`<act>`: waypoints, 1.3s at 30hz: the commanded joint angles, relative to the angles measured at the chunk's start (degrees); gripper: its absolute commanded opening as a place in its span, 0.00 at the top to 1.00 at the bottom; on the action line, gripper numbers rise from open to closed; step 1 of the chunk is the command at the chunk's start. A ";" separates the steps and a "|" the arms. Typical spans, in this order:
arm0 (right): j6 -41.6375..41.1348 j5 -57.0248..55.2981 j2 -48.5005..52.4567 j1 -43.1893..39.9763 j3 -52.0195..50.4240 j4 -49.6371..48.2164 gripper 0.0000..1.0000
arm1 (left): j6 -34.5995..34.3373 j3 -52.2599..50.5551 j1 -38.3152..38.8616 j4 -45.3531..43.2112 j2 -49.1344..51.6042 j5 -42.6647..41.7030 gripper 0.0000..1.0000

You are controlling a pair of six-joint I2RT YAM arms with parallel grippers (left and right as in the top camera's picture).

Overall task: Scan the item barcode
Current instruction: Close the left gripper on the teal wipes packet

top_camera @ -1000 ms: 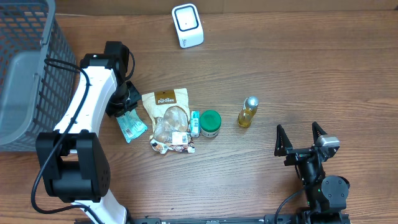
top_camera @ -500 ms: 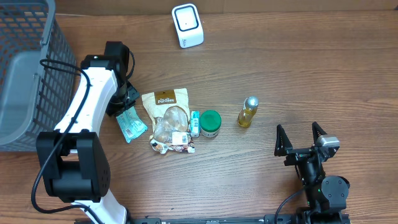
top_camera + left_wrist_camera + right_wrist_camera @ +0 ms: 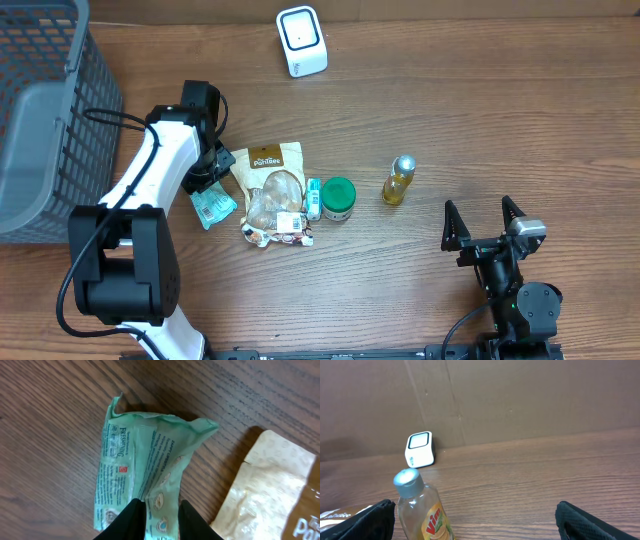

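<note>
Presently your left gripper is coming down over one short edge of the green packet, with both fingers still apart and no film pinched between them. In the overhead view the packet is sitting at the left of the table, just beside the tan snack pouch, and it is still resting on the wood.

Its long axis is running straight out from your fingertips, and the printed face is turning upward toward the wrist camera. No barcode can be made out at this size.

The white scanner is standing at the far edge, beyond the pouch and off to the right of your left gripper. Your right gripper is waiting with its jaws wide apart and holding nothing at the near right, well apart from both packet and scanner, with the bottle lying between.

In my judgement the left arm is the nearer one, so the carry is falling to it. You are facing a lift, a travel over the pouch toward the far edge, and a turn of the wrist so the coded panel is meeting the scanner window.
</note>
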State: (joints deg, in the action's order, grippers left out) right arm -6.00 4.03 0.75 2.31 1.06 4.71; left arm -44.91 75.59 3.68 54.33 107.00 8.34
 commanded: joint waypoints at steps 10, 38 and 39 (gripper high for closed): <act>-0.15 -0.48 -0.15 0.31 -0.59 -0.22 0.00 | -0.55 -6.67 0.15 -8.24 0.55 -1.09 0.79; -0.15 -0.48 -0.15 0.31 -0.59 -0.22 0.00 | 7.21 -6.21 0.09 -7.19 -8.09 -2.86 0.96; -0.15 -0.48 -0.15 0.31 -0.59 -0.22 0.00 | 7.19 -6.21 0.09 -6.62 -9.05 -2.25 0.96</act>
State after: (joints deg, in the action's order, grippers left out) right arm -6.00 4.03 0.75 2.31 1.06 4.75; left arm -38.79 68.34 3.66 47.00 102.94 4.32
